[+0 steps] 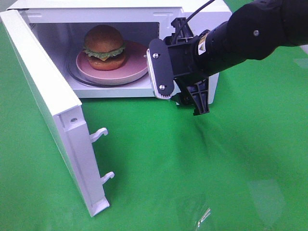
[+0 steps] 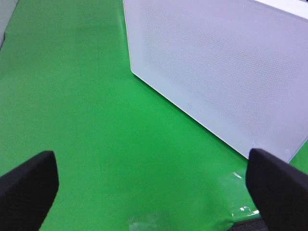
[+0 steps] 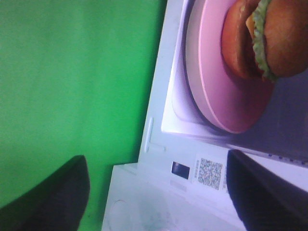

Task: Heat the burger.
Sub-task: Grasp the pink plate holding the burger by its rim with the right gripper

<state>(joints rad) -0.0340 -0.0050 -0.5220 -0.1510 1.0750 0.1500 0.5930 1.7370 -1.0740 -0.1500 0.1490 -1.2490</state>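
surface: green-covered table (image 1: 202,163) | on it, far-left part: white microwave (image 1: 120,90), its door (image 1: 43,82) swung open toward the near-left | by near edge: small clear glossy scrap (image 1: 204,215), well apart from microwave

glossy golden-brown burger (image 1: 104,46) with lettuce edge; upright on pink plate (image 1: 134,70) inside microwave (image 1: 62,91)

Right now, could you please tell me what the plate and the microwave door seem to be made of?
Plate: probably glazed ceramic or hard plastic; even pink, smooth, soft sheen. Door: white plastic or painted metal, matte; its panel carries a fine dotted mesh, likely a screened window.
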